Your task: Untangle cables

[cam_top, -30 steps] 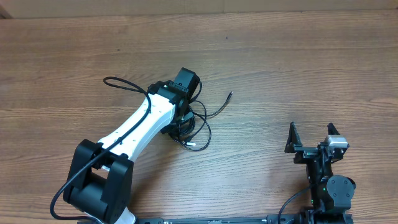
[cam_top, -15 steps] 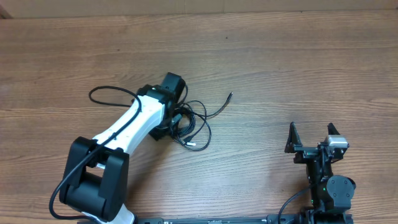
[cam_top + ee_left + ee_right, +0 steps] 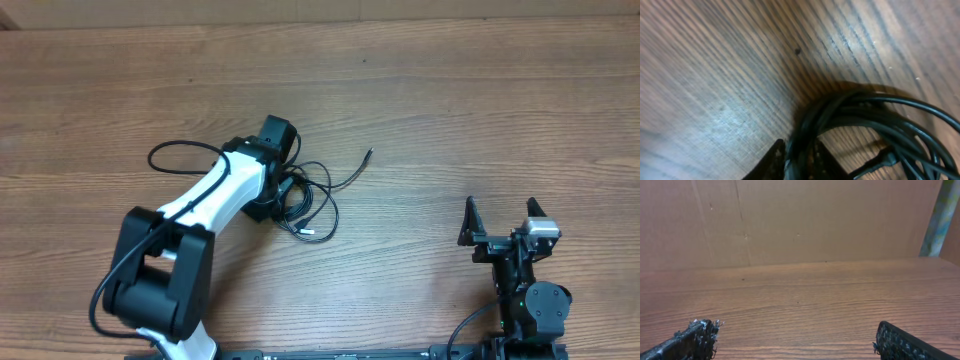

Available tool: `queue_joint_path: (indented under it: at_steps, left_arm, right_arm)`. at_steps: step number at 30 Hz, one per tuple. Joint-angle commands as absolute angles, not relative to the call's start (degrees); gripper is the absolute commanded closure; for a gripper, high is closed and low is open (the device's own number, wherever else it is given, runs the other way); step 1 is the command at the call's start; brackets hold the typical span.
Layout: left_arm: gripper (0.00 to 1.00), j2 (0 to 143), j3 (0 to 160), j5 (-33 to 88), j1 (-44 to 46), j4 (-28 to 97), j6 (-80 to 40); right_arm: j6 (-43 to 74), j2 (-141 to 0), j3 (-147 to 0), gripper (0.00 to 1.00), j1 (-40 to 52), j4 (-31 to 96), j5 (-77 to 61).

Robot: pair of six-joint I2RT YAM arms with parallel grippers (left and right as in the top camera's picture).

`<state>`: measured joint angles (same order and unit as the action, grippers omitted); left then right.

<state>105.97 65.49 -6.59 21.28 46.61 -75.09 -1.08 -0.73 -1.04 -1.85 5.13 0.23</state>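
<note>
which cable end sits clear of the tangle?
The dark plug end: its strand trails out alone across bare wood, away from the bundled cables. The pale-tipped end lies tucked against the tangle's lower edge.

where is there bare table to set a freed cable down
Bare wood along the far edge of the brown wooden table, and the wide stretch between the tangle of thin black cables and the open right claw. Crowded centre-left, where the left claw and its white arm cover the tangle.
</note>
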Motion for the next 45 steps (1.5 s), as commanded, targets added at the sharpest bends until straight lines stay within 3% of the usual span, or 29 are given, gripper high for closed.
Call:
queue_joint_path:
  at_steps: [1,10,25,45]
  left_arm:
    - [0.96,109.6,64.9,-6.4,21.1,46.6,-75.4]
    - [0.96,106.2,67.9,-7.0,21.0,49.2,-67.2]
    - [0.96,85.5,73.1,-7.4,21.0,58.7,-59.3]
    - [0.96,84.6,73.1,-3.9,21.0,59.6,-58.9]
  right_arm:
    - [-1.2,-0.2,-0.4,0.0,-1.8,4.8,0.3]
    - [-1.2,-0.2,-0.4,0.0,-1.8,4.8,0.3]
    - [-1.2,-0.2,-0.4,0.0,-1.8,4.8,0.3]
    - [-1.2,-0.2,-0.4,0.0,-1.8,4.8,0.3]
